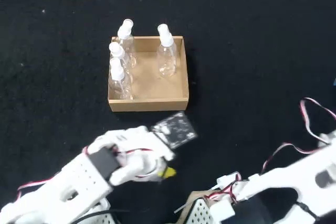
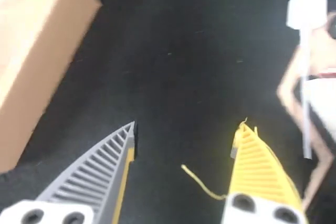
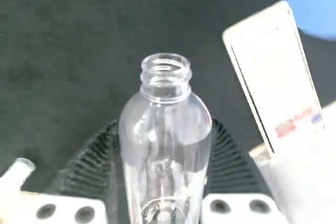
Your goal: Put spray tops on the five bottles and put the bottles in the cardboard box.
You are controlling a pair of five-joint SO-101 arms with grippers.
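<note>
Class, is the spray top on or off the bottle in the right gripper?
Off: the bottle in the right gripper shows a bare, open threaded neck.

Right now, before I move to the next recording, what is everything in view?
Capped bottles: four, clear with white spray tops, standing in the box.
Cardboard box: one, brown, mid-table.
Open bottle: one, clear, no top, in the right hand.
Blurred part: one, white with a thin tube, perhaps a spray top, near the left hand.
Flat slab: one, white, near the open bottle.
Table: one, black.
Left hand: grey and yellow fingers, open, empty, beside the box.
Right hand: black fingers, closed on the open bottle.
</note>
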